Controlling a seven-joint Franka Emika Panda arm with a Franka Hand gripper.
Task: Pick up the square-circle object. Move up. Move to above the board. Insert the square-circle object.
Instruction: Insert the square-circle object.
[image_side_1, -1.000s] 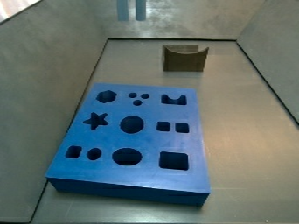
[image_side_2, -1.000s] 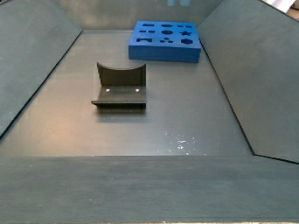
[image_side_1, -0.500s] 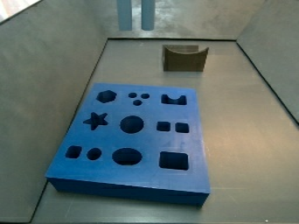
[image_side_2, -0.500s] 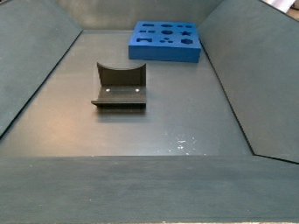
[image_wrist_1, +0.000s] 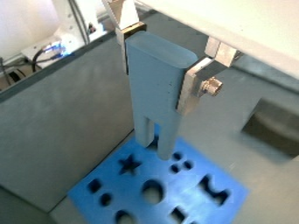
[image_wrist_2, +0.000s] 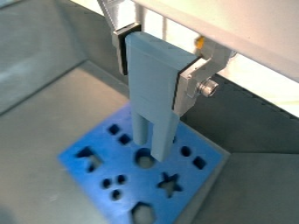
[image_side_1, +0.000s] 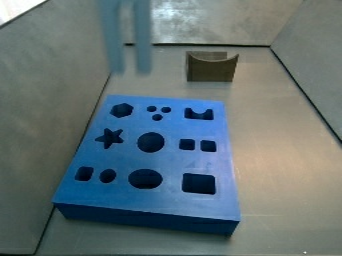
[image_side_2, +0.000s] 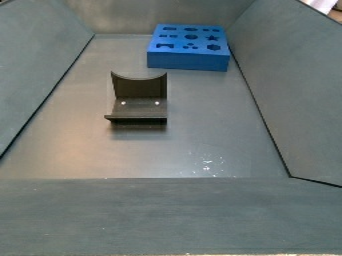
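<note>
My gripper (image_wrist_1: 159, 63) is shut on the square-circle object (image_wrist_1: 155, 83), a tall pale grey-blue slab; it shows the same way in both wrist views (image_wrist_2: 156, 68). The slab (image_wrist_2: 155, 87) hangs upright with its two prongs pointing down at the board (image_wrist_1: 117, 188). The prongs stay well above the board's holes (image_wrist_2: 193, 175). In a side view the slab (image_side_1: 143, 40) shows blurred at the top, above the floor just behind the board's far left corner (image_side_1: 174, 165); the gripper itself is out of that view. In the opposite side view only the board (image_side_2: 187, 62) and the dark fixture show.
The dark fixture (image_side_1: 210, 65) stands on the floor behind the board, near the back wall; it also shows in a side view (image_side_2: 138, 98) and a wrist view (image_wrist_1: 274, 127). Grey walls enclose the floor on all sides.
The held slab has moved left and lower in the side view, from above the back wall toward the board's far left corner. Board and fixture have not moved.
</note>
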